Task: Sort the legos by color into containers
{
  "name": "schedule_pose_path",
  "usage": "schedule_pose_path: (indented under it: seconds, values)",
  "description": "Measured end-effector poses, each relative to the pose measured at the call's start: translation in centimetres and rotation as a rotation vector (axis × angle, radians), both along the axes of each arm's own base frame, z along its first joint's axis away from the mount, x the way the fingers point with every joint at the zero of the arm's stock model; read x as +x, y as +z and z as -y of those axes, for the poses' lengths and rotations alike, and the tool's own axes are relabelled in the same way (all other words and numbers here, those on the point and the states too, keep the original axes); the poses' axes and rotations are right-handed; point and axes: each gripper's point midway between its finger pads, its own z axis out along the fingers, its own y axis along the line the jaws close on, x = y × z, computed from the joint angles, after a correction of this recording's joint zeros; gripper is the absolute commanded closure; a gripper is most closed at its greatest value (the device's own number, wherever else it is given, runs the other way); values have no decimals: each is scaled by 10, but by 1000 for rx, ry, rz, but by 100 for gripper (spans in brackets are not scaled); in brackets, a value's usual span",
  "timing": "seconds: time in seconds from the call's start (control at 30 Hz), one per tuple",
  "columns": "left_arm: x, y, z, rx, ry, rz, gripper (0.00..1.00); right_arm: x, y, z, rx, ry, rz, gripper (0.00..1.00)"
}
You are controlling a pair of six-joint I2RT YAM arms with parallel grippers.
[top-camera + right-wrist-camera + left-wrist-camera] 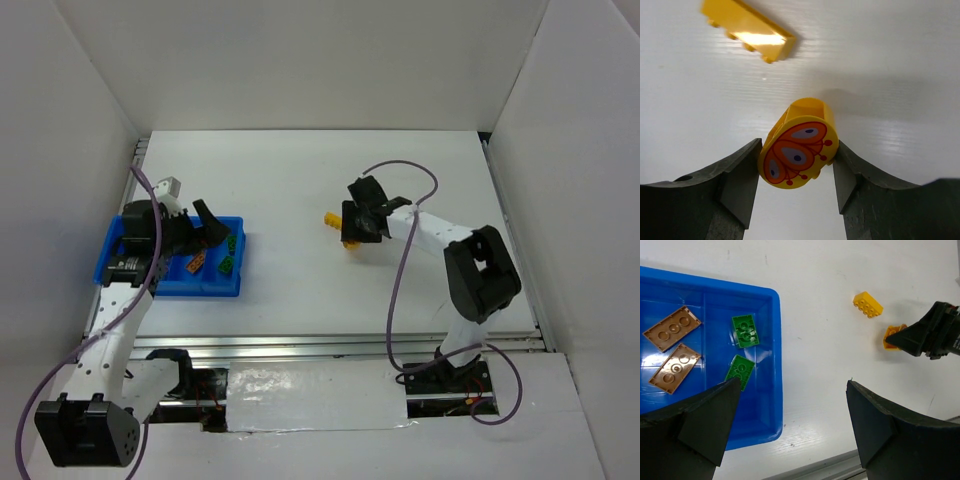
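The blue tray (150, 287) sits at the left. In the left wrist view the tray (775, 340) holds two orange-brown flat legos (672, 329) in one compartment and two green flat legos (745, 331) in the compartment beside it. My left gripper (208, 228) hovers over the tray's right end, open and empty (792, 420). My right gripper (357, 228) is shut on a rounded yellow lego with an orange butterfly print (799, 145), low over the table. A yellow brick (747, 27) lies just beyond it, and also shows in the top view (330, 219) and the left wrist view (868, 304).
White walls enclose the table on three sides. A metal rail (320, 347) runs along the near edge. The right arm's purple cable (400, 270) loops over the table. The right gripper (927, 335) with its yellow piece (891, 335) shows in the left wrist view.
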Motion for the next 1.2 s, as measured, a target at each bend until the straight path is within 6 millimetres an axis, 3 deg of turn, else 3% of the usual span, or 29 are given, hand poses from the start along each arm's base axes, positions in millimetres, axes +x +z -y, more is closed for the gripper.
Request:
schedule_pose_path:
  seconds: [0.23,0.33,0.53,0.67,0.83,1.0,1.2]
  values:
    - [1,-1,15,-56,-80,-33,1,0,51,-33,149,166,156,100]
    - [2,11,27,-101,-140,-39,0,-24,69,-60,217,334,205,100]
    - [-2,50,61,-247,-313,-36,0,-72,118,-134,329,685,301,100]
    - [-12,56,73,-277,-354,-62,1,-85,157,-168,412,806,382,100]
    - [-21,48,76,-299,-345,-132,3,-95,198,-196,504,894,459,100]
    - [-27,43,77,-319,-338,-178,3,-98,217,-220,533,955,494,100]
    - [-28,37,72,-312,-295,-210,0,-101,208,-232,522,969,475,100]
